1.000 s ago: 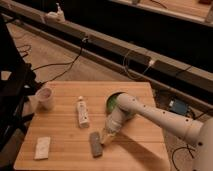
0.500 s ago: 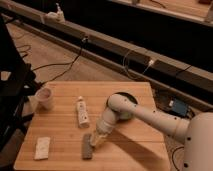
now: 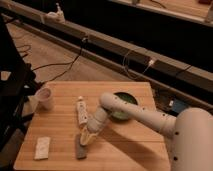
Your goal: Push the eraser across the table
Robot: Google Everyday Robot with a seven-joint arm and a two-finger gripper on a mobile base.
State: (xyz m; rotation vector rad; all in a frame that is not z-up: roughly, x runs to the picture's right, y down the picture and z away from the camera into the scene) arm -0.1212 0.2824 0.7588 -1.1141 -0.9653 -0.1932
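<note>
The eraser (image 3: 81,149), a small dark flat block, lies on the light wooden table (image 3: 125,150) near its front edge, left of centre. My gripper (image 3: 87,138) is low over the table, right beside the eraser's upper right end and touching or nearly touching it. The white arm (image 3: 145,116) reaches in from the right and crosses the middle of the table.
A white tube (image 3: 81,111) lies just behind the gripper. A pale rectangular pad (image 3: 42,147) lies at the front left. A whitish cup (image 3: 45,98) stands at the back left. A green bowl (image 3: 125,101) sits at the back, partly behind the arm. Cables run across the floor beyond.
The gripper has swept left, and the eraser has slid left along the table with it. The bowl shows more as the arm moved off it.
</note>
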